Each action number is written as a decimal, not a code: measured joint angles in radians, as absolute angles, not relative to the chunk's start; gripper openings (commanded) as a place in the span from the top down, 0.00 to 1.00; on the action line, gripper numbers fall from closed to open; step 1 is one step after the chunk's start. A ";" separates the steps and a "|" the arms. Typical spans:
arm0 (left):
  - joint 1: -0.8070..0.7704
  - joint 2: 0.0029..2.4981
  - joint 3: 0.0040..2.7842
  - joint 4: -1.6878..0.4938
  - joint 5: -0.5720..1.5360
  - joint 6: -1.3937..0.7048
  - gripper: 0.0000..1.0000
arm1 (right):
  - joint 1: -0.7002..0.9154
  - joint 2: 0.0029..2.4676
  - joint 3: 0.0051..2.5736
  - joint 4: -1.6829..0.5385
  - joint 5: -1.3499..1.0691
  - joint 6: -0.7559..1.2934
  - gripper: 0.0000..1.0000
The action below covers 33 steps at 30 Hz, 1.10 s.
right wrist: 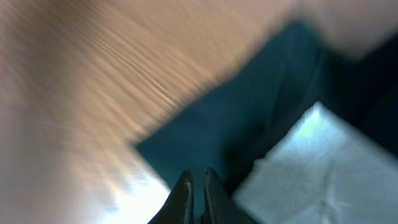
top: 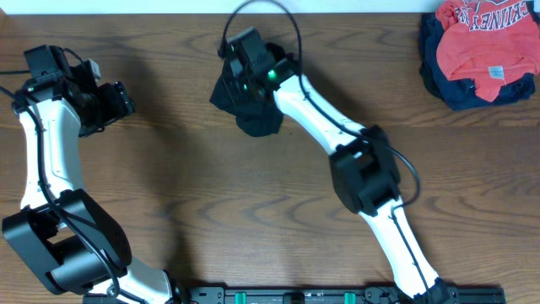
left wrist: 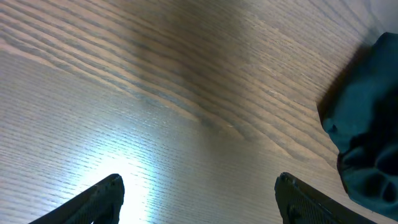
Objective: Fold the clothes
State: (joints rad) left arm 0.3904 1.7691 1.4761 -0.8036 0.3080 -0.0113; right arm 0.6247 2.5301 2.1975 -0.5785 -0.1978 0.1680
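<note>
Black shirt (top: 253,118) sits bunched in a small heap at the upper middle of the overhead frame, on the wooden table (top: 169,194). The heap shows no clear long axis to fold along. The right gripper (top: 246,61) is directly over it, with its fingers pressed almost together. The wrist view is too blurred to tell whether cloth is caught between them, though dark fabric and a white patch (right wrist: 305,168) fill the picture there. The left gripper (top: 114,101) is spread wide over bare wood at the upper left, well apart from the heap. From there the shirt lies to its right, only just entering the right edge of its view. I would judge the right arm far the nearer. The red shirt (top: 481,38) and navy garment (top: 445,84) lie in the upper right corner.
</note>
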 measured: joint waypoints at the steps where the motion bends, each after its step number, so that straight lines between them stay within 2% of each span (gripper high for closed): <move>1: 0.389 1.769 1.476 -0.804 0.308 -0.011 0.21 | 0.622 2.554 2.197 -0.590 -0.193 0.168 0.95; 14: 0.387 1.769 1.476 -0.804 0.308 -0.011 0.21 | 0.488 2.562 2.219 -0.931 -0.233 0.070 0.99; 15: 0.385 1.769 1.476 -0.804 0.308 -0.011 0.21 | 0.465 2.560 2.219 -0.955 -0.237 0.051 0.95; 17: 0.378 1.768 1.476 -0.804 0.308 -0.011 0.21 | 0.426 2.557 2.220 -0.989 -0.250 0.010 0.81; 20: 0.363 1.767 1.476 -0.804 0.308 -0.011 0.21 | 0.378 2.550 2.223 -1.037 -0.262 -0.075 0.66; 27: 0.347 1.767 1.476 -0.804 0.308 -0.011 0.21 | 0.360 2.513 2.215 -1.096 -0.226 -0.199 0.45; 32: 0.347 1.766 1.476 -0.805 0.308 -0.011 0.20 | 0.403 2.407 2.207 -1.129 -0.184 -0.270 0.39; 33: 0.347 1.766 1.476 -0.805 0.308 -0.011 0.20 | 0.413 2.381 2.207 -1.129 -0.173 -0.282 0.33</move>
